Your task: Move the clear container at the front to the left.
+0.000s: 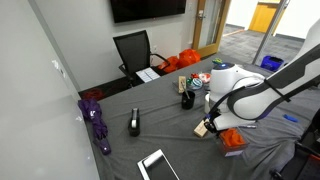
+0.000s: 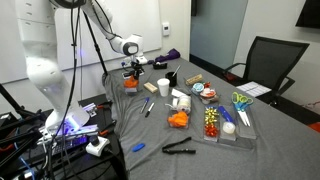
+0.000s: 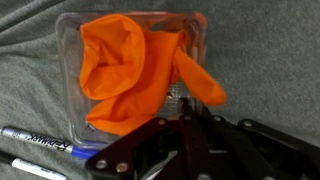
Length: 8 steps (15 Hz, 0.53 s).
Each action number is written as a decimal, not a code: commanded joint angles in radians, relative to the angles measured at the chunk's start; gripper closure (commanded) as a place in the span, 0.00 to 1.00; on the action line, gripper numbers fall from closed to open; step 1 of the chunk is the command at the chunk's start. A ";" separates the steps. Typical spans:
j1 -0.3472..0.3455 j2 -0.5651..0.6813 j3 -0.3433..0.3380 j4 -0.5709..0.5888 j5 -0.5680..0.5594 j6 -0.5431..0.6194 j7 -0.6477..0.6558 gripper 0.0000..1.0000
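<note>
The clear container (image 3: 130, 75) is a small clear plastic tub with crumpled bright orange contents. It fills the wrist view and is held just above the grey tablecloth. It also shows in both exterior views (image 1: 232, 140) (image 2: 130, 85), near the table end closest to the robot. My gripper (image 3: 185, 112) is directly over it. The two black fingers are drawn together on the tub's near wall. In the exterior views the gripper (image 1: 212, 124) (image 2: 131, 73) points down onto the tub.
Two marker pens (image 3: 35, 140) lie right beside the tub. A second orange-filled tub (image 2: 178, 120), a black cup (image 2: 170, 78), a white cup (image 2: 163, 88) and a clear tray (image 2: 225, 125) of multicoloured items stand further along. A purple object (image 1: 97, 122) lies at the far side. An office chair (image 1: 135, 50) stands at the table's end.
</note>
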 commanded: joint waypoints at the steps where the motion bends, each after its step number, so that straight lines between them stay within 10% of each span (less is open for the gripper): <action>1: 0.025 0.027 -0.025 0.042 -0.001 -0.031 0.021 0.61; 8: -0.011 -0.073 0.010 -0.021 0.068 -0.031 -0.097 0.13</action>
